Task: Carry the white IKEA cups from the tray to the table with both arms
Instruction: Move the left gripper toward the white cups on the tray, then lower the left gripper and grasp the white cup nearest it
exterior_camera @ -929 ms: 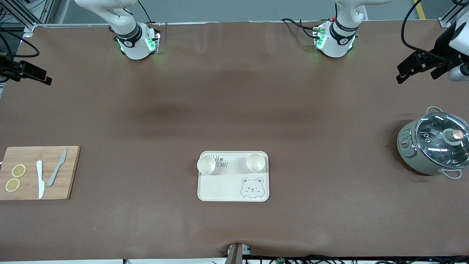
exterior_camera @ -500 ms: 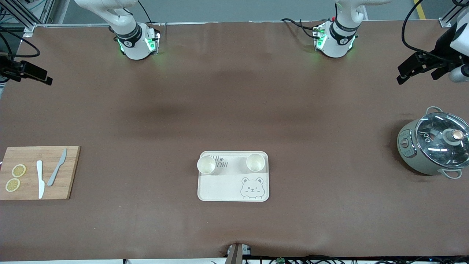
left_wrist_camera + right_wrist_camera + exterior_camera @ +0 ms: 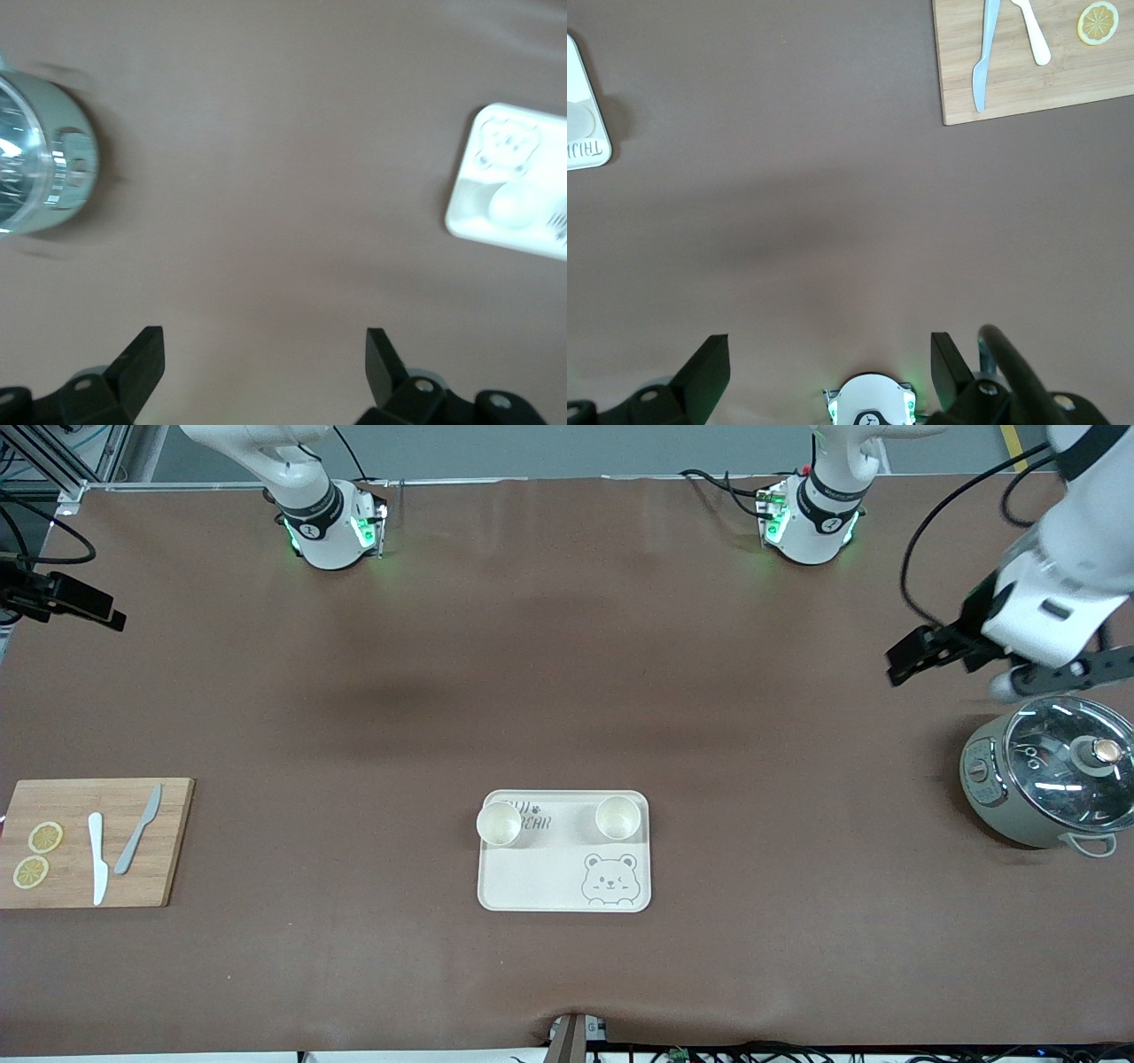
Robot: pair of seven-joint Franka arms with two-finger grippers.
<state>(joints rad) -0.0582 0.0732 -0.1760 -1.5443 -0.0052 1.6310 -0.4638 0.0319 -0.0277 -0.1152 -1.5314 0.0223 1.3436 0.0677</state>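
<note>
Two white IKEA cups [image 3: 499, 824] [image 3: 617, 817] stand upright on the half of the cream bear-printed tray [image 3: 564, 868] that lies farther from the front camera, one at each end. My left gripper [image 3: 948, 669] hangs open and empty over the table beside the pot, well away from the tray. In the left wrist view its gripper [image 3: 266, 341] has only bare table between the fingers, and the tray [image 3: 496, 142] with one cup [image 3: 512, 205] lies far off. My right gripper [image 3: 93, 609] waits open over the table's edge at the right arm's end; the right wrist view shows the same gripper [image 3: 830, 345] holding nothing.
A grey-green pot with a glass lid [image 3: 1050, 775] stands at the left arm's end, just under the left hand. A wooden board [image 3: 93, 868] with two knives and lemon slices lies at the right arm's end. Brown table surrounds the tray.
The left arm has swung in from the table's edge toward the tray and now hangs over the table beside the pot. The right arm and the cups have not moved.
</note>
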